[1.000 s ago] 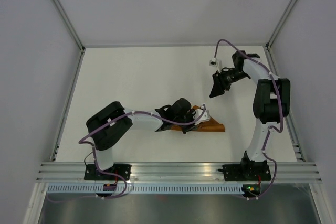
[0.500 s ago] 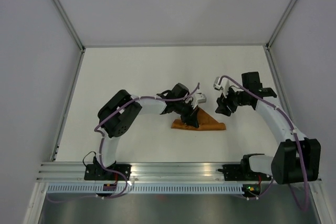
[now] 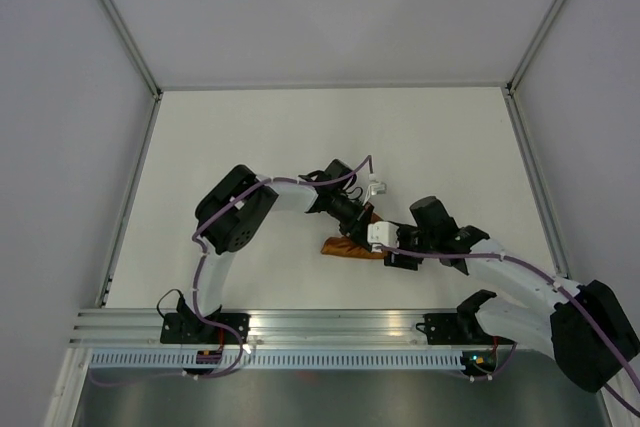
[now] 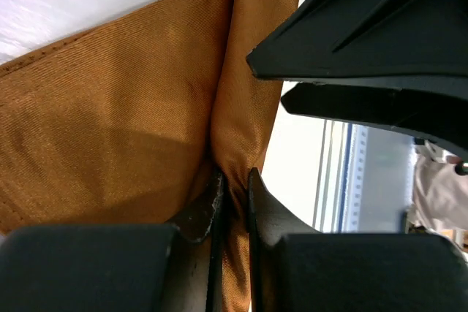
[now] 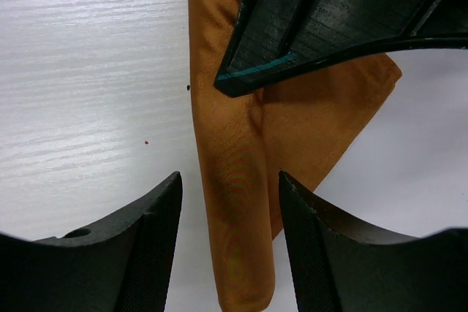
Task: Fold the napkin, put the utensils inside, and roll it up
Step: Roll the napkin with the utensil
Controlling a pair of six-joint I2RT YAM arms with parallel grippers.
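The rust-orange napkin (image 3: 341,247) lies bunched into a narrow roll in the middle of the table. My left gripper (image 3: 360,220) reaches onto it from behind. In the left wrist view its jaws (image 4: 232,178) are shut on a raised fold of the napkin (image 4: 110,122). My right gripper (image 3: 386,252) is at the roll's right end. In the right wrist view it (image 5: 230,182) is open and straddles the rounded end of the napkin (image 5: 235,210) without touching it. The left gripper's dark finger (image 5: 329,12) crosses above. No utensils are visible.
The white tabletop (image 3: 250,137) is walled by grey panels, with metal rails along the left (image 3: 128,197) and right (image 3: 540,187) sides. Both arm bases sit on the aluminium rail at the near edge (image 3: 340,327).
The right arm swung from the back right down to the napkin's right end, and its jaws widened. The left gripper stayed nearly in place, and the visible napkin got shorter and moved left.
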